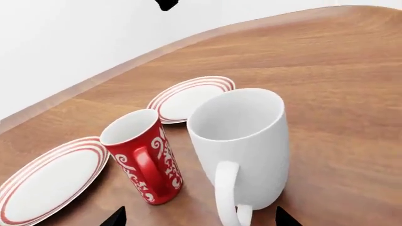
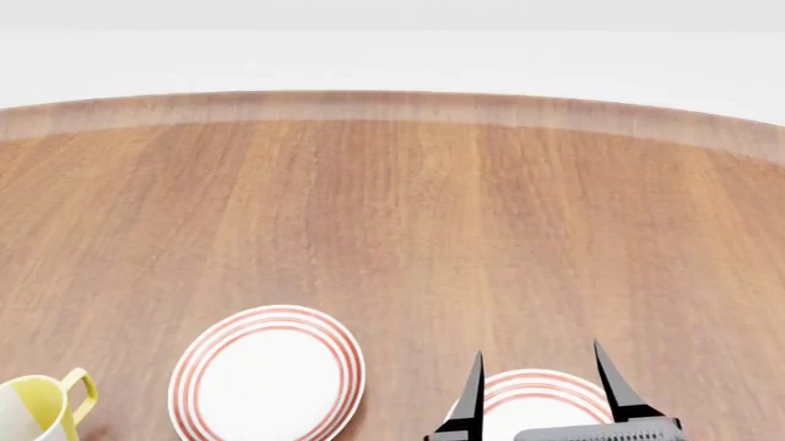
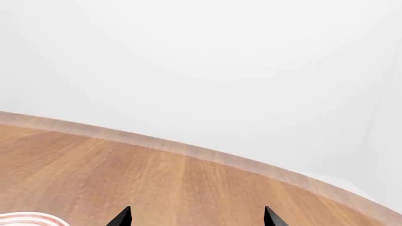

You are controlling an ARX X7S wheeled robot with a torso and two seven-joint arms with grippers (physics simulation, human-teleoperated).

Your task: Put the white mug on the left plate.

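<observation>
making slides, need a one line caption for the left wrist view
Tall all-white glossy mug upright beside small red swirl-patterned mug, two red-ringed white plates behind on wooden table.

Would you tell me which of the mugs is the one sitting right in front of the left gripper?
The white mug, plain white with its handle facing the left gripper; the red mug with white swirls stands beside it.

white mug (image 1: 242, 141) plain white | left plate (image 2: 267, 377) white, red rings
</observation>
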